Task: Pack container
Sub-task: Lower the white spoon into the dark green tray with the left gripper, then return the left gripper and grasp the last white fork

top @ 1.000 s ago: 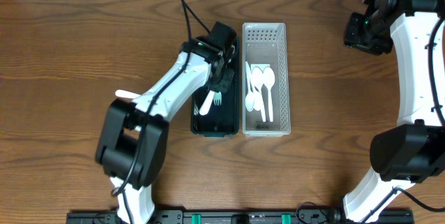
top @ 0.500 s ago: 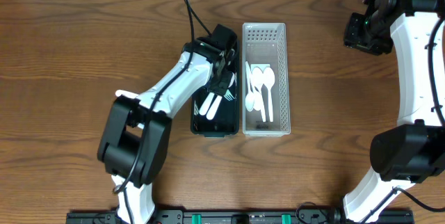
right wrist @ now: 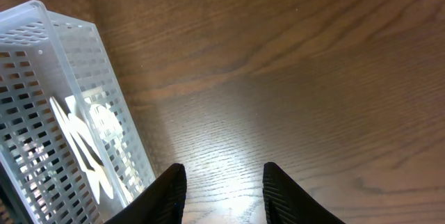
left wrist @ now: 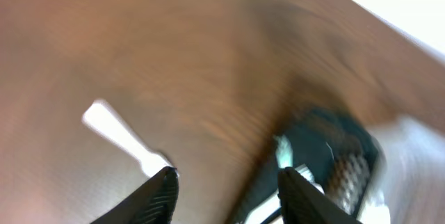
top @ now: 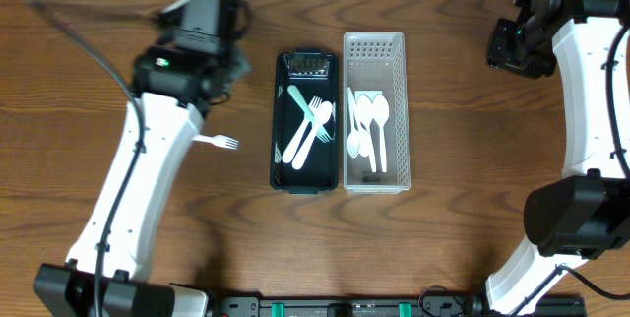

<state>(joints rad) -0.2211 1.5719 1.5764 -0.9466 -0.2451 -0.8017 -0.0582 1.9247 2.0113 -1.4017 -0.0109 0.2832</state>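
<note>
Left arm has swung clear of the black tray (top: 275, 130) since a second ago, when it hung right over it with a fork in the claw, and now it sits up at the far left of the table (top: 79, 110), and that fork has been dropped in with the others! So the forks (top: 317, 120) lie crossed over one another in the black tray, and just beside it to the right the white basket (top: 374, 49) has its spoons (top: 372, 120) bunched in the middle, far end bare. Sorting looks well along, then, but not finished: one loose fork (top: 219, 141) is out on the wood, left of the tray and well short of it, tines pointing right toward the tray. The left wrist view is badly smeared, yet the left gripper (left wrist: 228, 189) reads as spread apart with nothing between the fingers, the loose fork showing as a pale streak just to the near-left of them. Over on the far right, the right gripper (right wrist: 221, 193) is likewise parted and empty, hovering above bare wood with the basket's corner off to its left; it takes no part at the moment. What's left, as far as I can judge, is that last fork: drop down on it, pinch the thin handle flat off the table, carry it right and let it go into the black tray, and I see no other stray pieces anywhere on the wood
</note>
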